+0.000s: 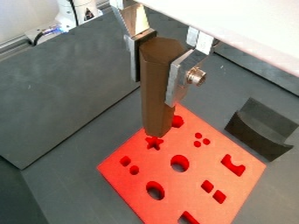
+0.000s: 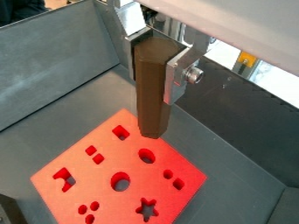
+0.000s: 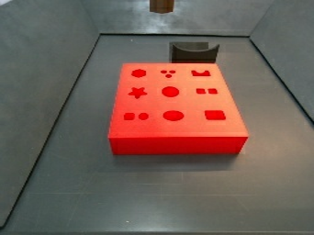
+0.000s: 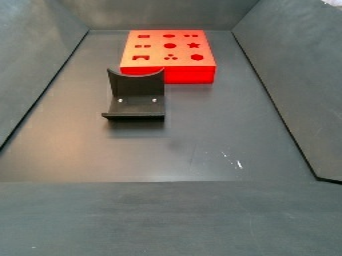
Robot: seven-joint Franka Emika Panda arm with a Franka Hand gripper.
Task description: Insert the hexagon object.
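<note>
We judge the hexagon object (image 1: 158,92) rigid and light; gripper (image 1: 162,66) fingers clamp its upper end, above the red block (image 1: 176,171), over its middle.

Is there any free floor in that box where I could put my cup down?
Yes: the floor in front of the grey block is bare. Between that and the red block it is tight. The gripper holds the rod above.

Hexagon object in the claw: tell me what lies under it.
The claw holds the hexagon object upright above the red block. In both wrist views its lower end covers part of the block's top, so which cutout lies beneath cannot be told.
</note>
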